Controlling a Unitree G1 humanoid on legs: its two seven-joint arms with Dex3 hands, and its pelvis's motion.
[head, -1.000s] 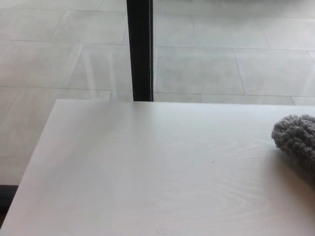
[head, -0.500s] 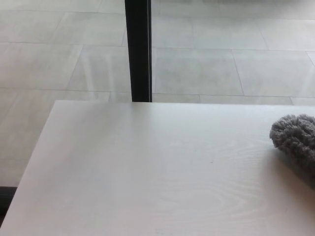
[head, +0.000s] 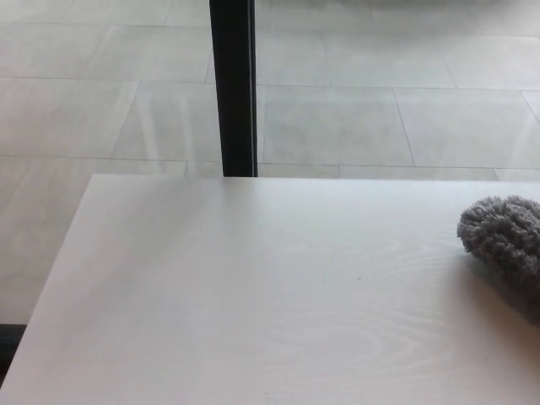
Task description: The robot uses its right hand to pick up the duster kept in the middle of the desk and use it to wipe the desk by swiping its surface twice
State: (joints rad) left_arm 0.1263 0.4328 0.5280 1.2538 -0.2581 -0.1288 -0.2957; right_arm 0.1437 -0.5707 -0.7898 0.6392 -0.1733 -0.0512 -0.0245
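Observation:
A grey fluffy duster lies on the white desk at the right edge of the head view, partly cut off by the frame. Only its shaggy head shows; any handle is out of sight. Neither of my hands appears in the picture.
The desk's far edge runs across the middle of the view, its left edge slanting down to the lower left. Beyond it lies a grey tiled floor and a black vertical post stands behind the desk.
The whole picture has shifted slightly left and the desk edge slightly down, so the camera has moved. The duster has not moved on the desk.

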